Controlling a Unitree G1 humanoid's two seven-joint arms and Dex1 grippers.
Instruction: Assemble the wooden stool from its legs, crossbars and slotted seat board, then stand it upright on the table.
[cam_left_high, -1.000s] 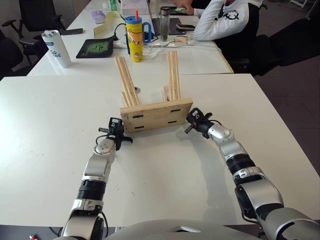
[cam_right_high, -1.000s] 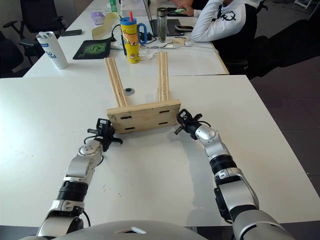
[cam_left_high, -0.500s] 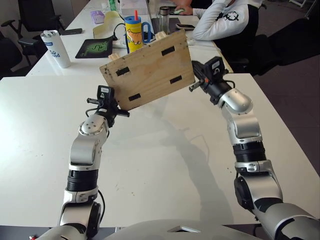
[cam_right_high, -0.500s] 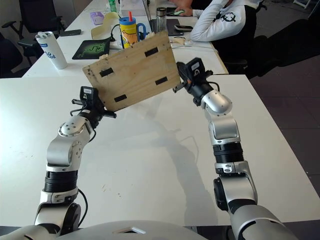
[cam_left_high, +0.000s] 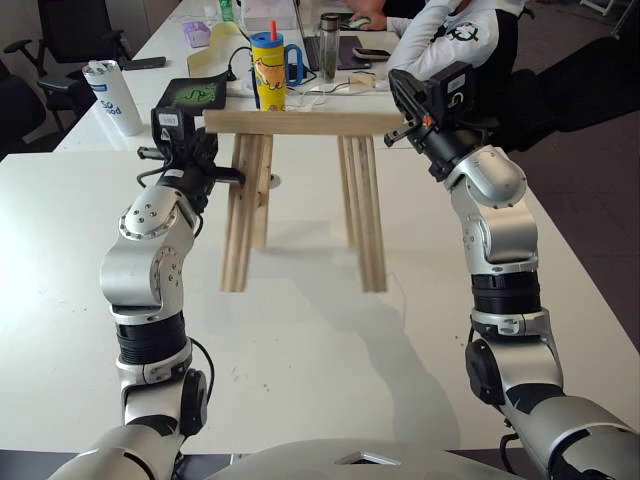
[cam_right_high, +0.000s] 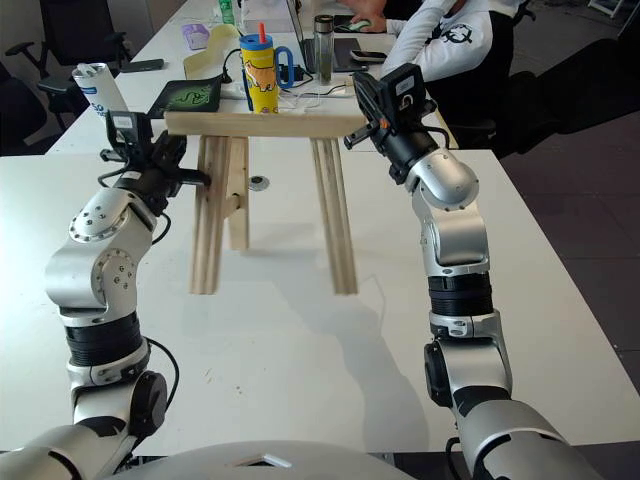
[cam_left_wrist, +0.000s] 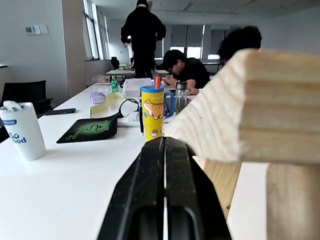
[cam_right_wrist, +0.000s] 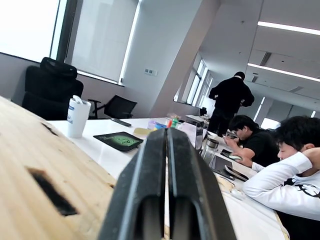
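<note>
The wooden stool stands with its slotted seat board (cam_left_high: 300, 122) level on top and two pairs of legs (cam_left_high: 243, 215) (cam_left_high: 362, 215) pointing down to the white table (cam_left_high: 300, 380). My left gripper (cam_left_high: 212, 168) is at the seat's left end, its fingers shut and pressed beside the board's edge (cam_left_wrist: 260, 110). My right gripper (cam_left_high: 402, 125) is at the seat's right end, also shut, lying along the board's top face (cam_right_wrist: 35, 165). Whether the leg ends touch the table I cannot tell.
A yellow cup (cam_left_high: 268, 75), a black mouse pad (cam_left_high: 195, 95) and a white tumbler (cam_left_high: 112, 97) stand on the table behind. A small round object (cam_left_high: 272, 182) lies between the stool's legs. A person sits at the back table's far right.
Both arms have swung the stool up from lying on the table, through a tilted lift, to upright with the seat on top and legs down.
</note>
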